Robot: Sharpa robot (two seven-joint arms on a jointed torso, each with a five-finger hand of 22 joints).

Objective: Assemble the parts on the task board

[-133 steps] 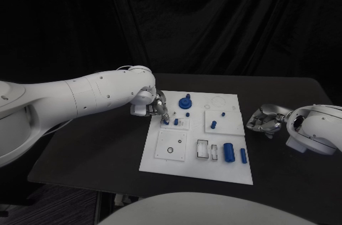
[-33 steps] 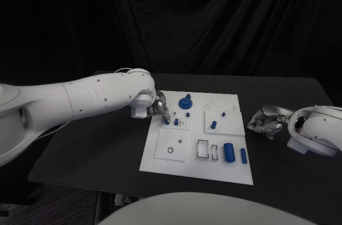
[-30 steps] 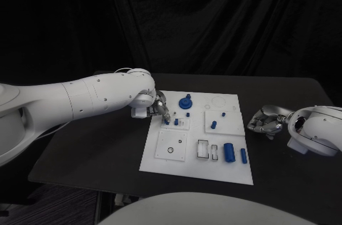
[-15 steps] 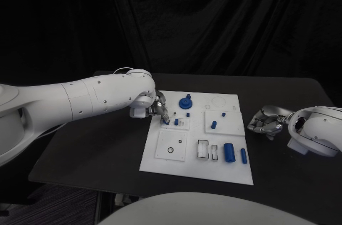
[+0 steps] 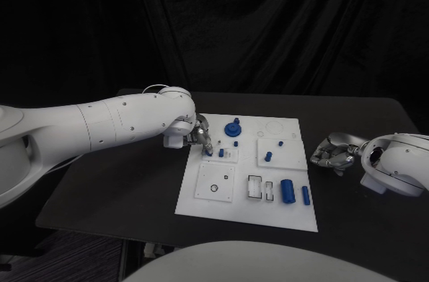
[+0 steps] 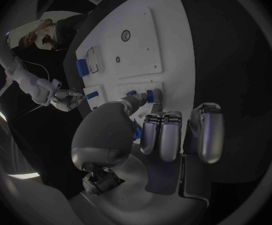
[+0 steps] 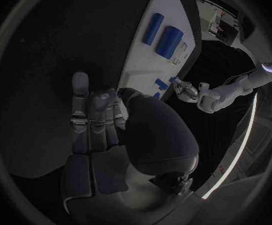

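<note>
Left hand [image 5: 198, 136]: over the task board's [image 5: 214, 201] far-left inset panel, fingertips down, pinching a small blue peg [image 6: 150, 95] between thumb and a finger; peg tip sits at the panel surface.
Right hand [image 5: 333, 154]: above the black table [image 5: 116, 189] just off the board's right edge, fingers curled in, nothing held.
Blue knob [image 5: 232, 129]: just beyond the left hand's fingertips, standing on the board.
Two blue cylinders [image 5: 287, 191]: lying near the right hand, on the board's near-right part.
</note>
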